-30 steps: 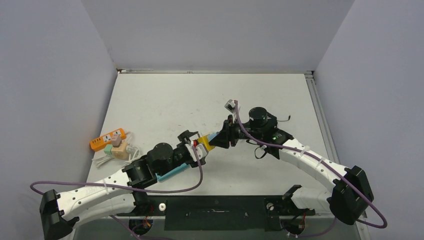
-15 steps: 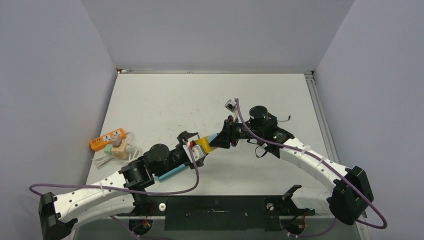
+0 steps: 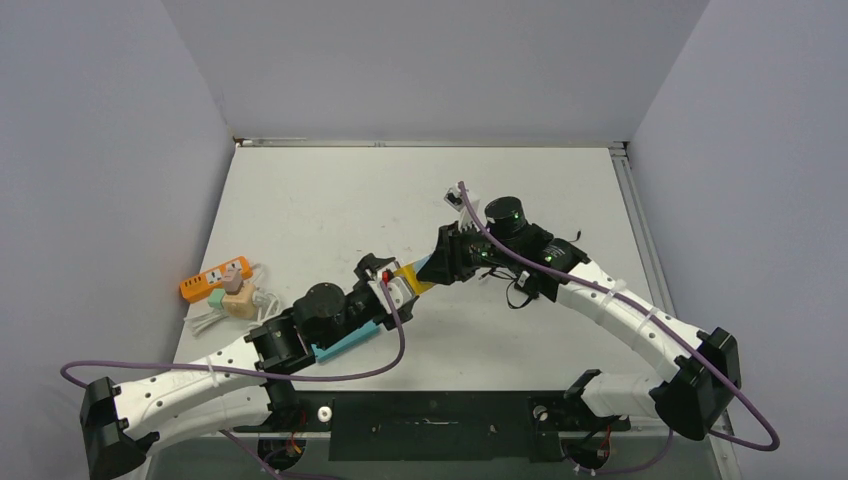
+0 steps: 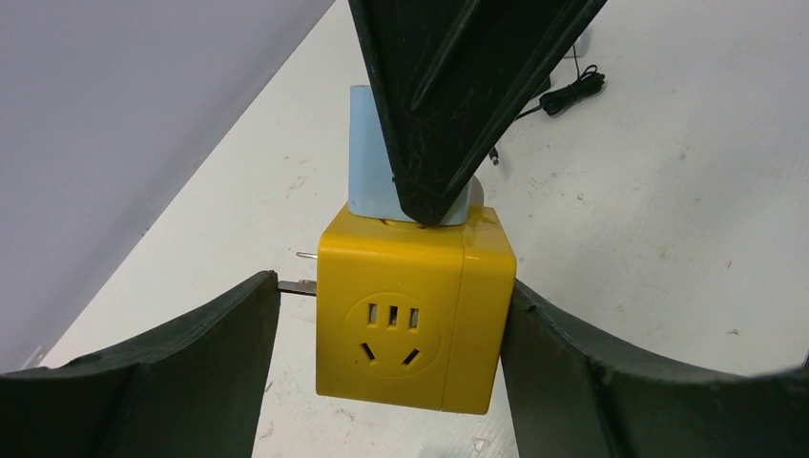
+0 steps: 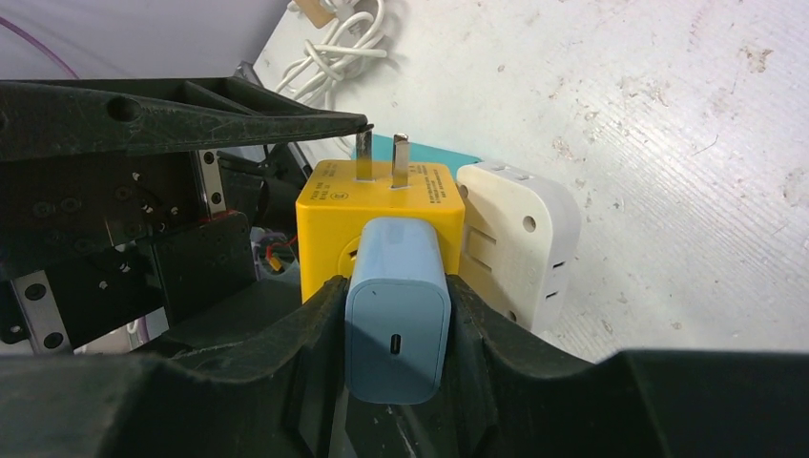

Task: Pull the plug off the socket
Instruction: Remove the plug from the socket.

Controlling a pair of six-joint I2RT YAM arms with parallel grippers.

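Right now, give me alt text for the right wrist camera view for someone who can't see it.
The right gripper clamps a light blue plug plugged into a yellow cube socket. A white adapter sits on the cube's right side, two metal prongs stick up from its top, and the white table lies behind.

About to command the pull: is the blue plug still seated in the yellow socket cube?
Still in: the blue plug sits flush against the yellow socket cube, no prongs of its own showing.

Both arms wear white shells between black joints. A purple cable (image 3: 330,378) loops along each, and a green light (image 3: 516,212) glows on the black motor nearest the back wall.
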